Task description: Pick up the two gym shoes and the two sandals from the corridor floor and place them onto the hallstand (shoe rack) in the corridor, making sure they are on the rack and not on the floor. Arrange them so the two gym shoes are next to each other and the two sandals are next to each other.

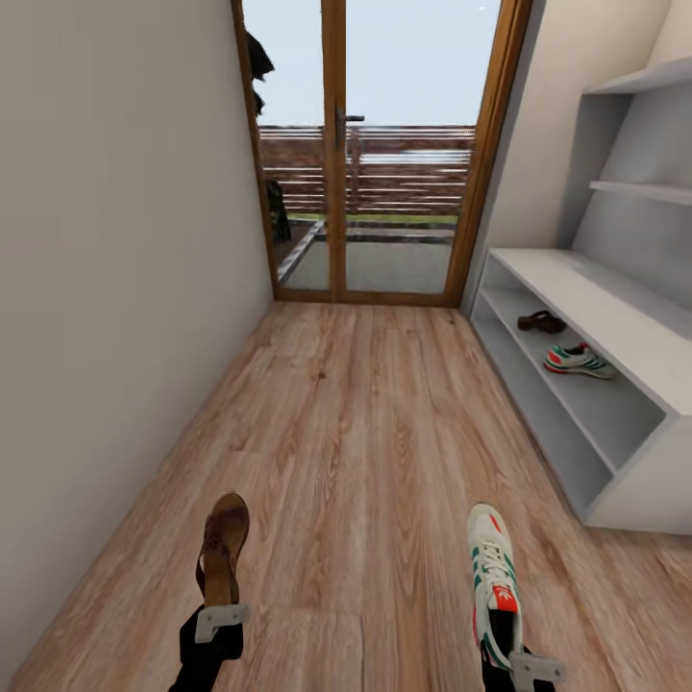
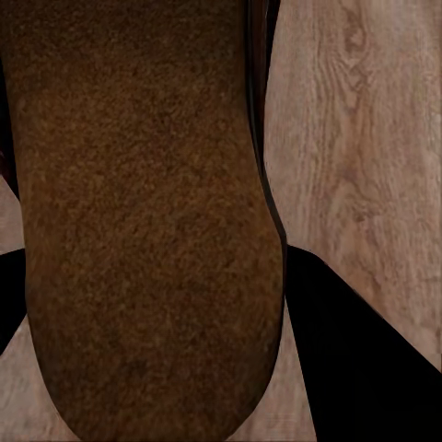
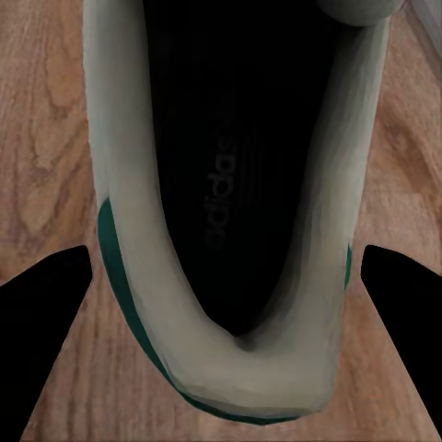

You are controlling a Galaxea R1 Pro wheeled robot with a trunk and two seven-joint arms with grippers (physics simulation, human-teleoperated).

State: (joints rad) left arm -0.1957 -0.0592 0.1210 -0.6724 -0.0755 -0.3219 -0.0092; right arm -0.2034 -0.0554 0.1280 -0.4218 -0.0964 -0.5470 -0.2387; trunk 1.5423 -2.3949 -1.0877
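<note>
Corridor seen from my head camera, both arms loaded. My left gripper (image 1: 220,620), low in the frame left of centre, is clamped on the heel end of a sandal (image 1: 222,550) whose toe points up the frame; my right gripper (image 1: 524,663), at the lower right edge, is clamped on the heel of a gym shoe (image 1: 493,567). Both shoes appear lifted clear of the corridor floor (image 1: 365,432), though the frames do not settle how high. The hallstand (image 1: 615,322) stands along the right side; on its upper open shelf lie the second sandal (image 1: 541,322) and, just below it in the frame, the second gym shoe (image 1: 579,361), near each other but apart. I judge the step in hand to be the carry of the last two shoes. The next move calls for turning toward the rack and setting each shoe beside its mate. My fingertips show at both sides of each shoe: the left wrist view shows the sandal's sole (image 2: 147,230) across it, the right wrist view the shoe's dark opening (image 3: 230,166), and the rack's lower shelf is plainly visible.
</note>
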